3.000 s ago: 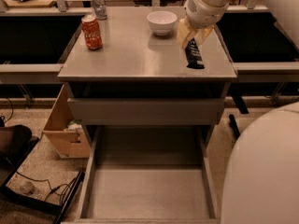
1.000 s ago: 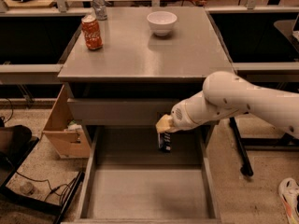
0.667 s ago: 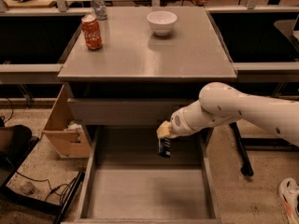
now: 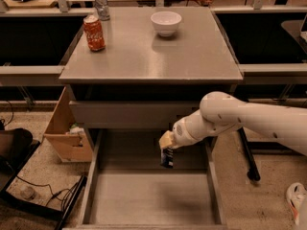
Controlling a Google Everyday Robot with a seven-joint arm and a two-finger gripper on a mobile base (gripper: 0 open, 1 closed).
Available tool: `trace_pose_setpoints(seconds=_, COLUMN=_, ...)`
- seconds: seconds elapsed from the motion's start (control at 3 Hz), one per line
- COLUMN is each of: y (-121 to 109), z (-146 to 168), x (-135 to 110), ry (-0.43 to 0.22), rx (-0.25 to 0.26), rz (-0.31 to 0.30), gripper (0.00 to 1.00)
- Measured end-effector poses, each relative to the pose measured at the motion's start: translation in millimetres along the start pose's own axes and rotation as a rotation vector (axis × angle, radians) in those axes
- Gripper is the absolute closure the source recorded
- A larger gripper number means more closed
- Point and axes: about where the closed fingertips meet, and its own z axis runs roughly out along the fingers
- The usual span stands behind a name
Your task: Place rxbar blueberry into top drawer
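The rxbar blueberry (image 4: 167, 157), a dark navy bar, hangs upright from my gripper (image 4: 166, 142). The gripper is shut on the bar's top end. It sits over the back middle of the open top drawer (image 4: 144, 200), a wide grey drawer with a bare floor and low side walls. The bar's lower end is just above the drawer floor. My white arm (image 4: 249, 119) reaches in from the right.
A red-orange soda can (image 4: 94, 33), a white bowl (image 4: 166, 22) and a bottle (image 4: 101, 3) stand on the cabinet top (image 4: 153, 56). A cardboard box (image 4: 67, 133) sits left of the drawer. Cables and a bag lie on the floor at left.
The gripper has carried the bar from the cabinet top down in front of the cabinet and over the drawer. In the last second it moved slightly lower and left.
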Motion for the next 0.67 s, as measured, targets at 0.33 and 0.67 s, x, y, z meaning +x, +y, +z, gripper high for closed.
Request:
trace_pose_setpoints(seconds=0.33, y=-28.4, z=52.5, x=28.7, ry=0.071, rx=-0.013, rz=0.05, gripper=1.0)
trace_pose_setpoints(seconds=0.67, y=-51.6, z=87.1, x=48.4, ry=0.116, rx=-0.015, rz=0.083, gripper=1.0)
